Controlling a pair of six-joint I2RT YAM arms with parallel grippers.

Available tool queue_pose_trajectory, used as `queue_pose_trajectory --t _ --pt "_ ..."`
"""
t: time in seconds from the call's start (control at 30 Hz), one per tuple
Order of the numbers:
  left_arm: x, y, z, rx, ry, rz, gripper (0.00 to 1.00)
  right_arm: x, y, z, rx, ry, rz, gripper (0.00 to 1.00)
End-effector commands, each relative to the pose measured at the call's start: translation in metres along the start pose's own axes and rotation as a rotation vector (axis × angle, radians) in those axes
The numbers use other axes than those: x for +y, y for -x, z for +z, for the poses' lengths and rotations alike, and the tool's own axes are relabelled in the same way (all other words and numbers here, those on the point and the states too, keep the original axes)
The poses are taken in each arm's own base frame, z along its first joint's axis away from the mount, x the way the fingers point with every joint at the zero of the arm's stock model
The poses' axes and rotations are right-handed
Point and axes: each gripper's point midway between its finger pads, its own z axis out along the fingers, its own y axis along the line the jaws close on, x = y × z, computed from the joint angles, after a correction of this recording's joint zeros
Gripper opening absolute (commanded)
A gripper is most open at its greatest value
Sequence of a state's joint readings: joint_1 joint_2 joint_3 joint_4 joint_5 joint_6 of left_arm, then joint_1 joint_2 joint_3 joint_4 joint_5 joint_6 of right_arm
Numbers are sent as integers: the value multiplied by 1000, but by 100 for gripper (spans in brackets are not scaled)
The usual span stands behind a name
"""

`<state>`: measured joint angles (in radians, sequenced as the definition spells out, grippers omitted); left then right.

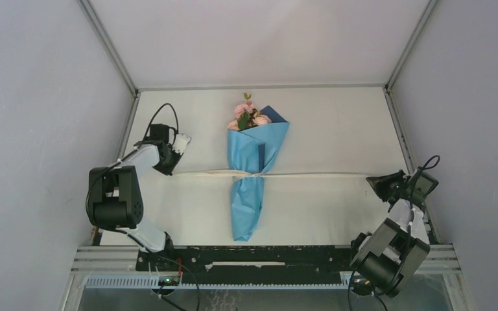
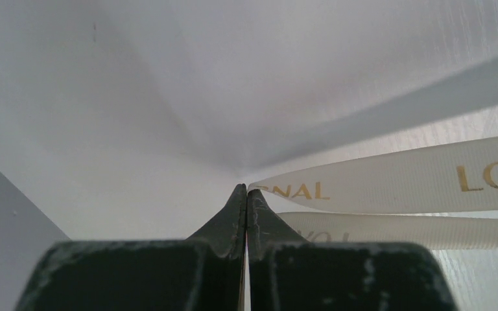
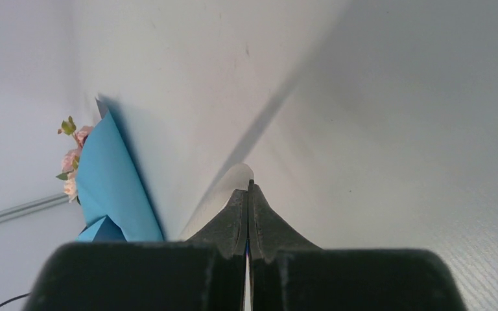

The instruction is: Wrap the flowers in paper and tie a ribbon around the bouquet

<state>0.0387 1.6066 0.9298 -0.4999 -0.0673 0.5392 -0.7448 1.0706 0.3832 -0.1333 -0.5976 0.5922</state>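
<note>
On white table [image 1: 337, 129], ribbon [image 1: 318, 174] across bouquet [image 1: 247, 207].

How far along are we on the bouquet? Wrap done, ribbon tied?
Done: the paper is wrapped around the flowers, forming the bouquet. In hand: the ribbon runs taut across the bouquet's pinched waist, with the left gripper and the right gripper each shut on an end at opposite sides. Left: no finished knot or bow shows at the waist, so tying off and letting go likely remain.
</note>
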Motion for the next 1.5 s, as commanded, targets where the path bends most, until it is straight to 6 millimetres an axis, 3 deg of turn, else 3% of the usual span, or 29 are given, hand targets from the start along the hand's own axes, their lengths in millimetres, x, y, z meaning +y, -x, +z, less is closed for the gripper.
queue_pose_trajectory --t 0.0,0.07,0.13,0.23,0.33,0.47,0.5,0.53,0.63,0.77,0.9,0.97,1.07,1.13,1.17,1.2,1.27,1.33,1.37,1.43,1.47 --pt "8 5 -21 -32 -2 62 3 38 17 -7 -78 94 -113 0" --pt "-23 15 -33 -74 -146 114 12 74 0 -15 -38 192 -219 0" --pt "-48 30 -51 -119 -244 174 29 125 -20 -32 -25 323 -367 0" --pt "-62 67 -93 -248 -334 187 58 204 -61 -79 -18 555 -600 0" --pt "-80 109 -146 -392 -413 231 73 271 -109 -140 10 826 -774 0" --pt "-151 145 -211 -548 -621 405 86 326 -166 -195 80 1089 -915 0" --pt "-172 152 -226 -585 -687 443 95 336 -184 -209 121 1151 -950 0" --pt "-193 156 -240 -617 -767 477 99 345 -194 -218 143 1195 -973 0" --pt "-235 171 -271 -688 -906 544 100 371 -213 -240 175 1317 -993 0" --pt "-258 193 -285 -770 -1010 509 100 385 -221 -246 206 1380 -974 0" --pt "-269 188 -286 -763 -1110 521 100 386 -221 -243 199 1374 -975 0" --pt "-273 189 -286 -767 -1139 505 94 385 -222 -241 202 1371 -982 0" --pt "-278 190 -286 -757 -1149 498 68 383 -224 -237 212 1357 -989 0" --pt "-282 190 -287 -749 -1168 494 39 380 -227 -233 229 1346 -998 0" --pt "-282 190 -289 -747 -1178 492 18 378 -228 -231 237 1340 -1009 0" --pt "-282 190 -290 -747 -1175 488 3 374 -230 -226 248 1322 -1024 2" --pt "-277 193 -288 -749 -1135 469 0 356 -229 -206 267 1225 -1067 37" --pt "-270 197 -284 -754 -1094 439 0 334 -222 -180 249 1112 -1093 52" --pt "-268 199 -282 -752 -1086 416 0 321 -219 -166 236 1065 -1102 74" --pt "-266 200 -278 -744 -1087 383 0 284 -221 -132 249 976 -1095 97" --pt "-266 201 -277 -743 -1085 376 0 276 -226 -127 257 996 -1081 99"
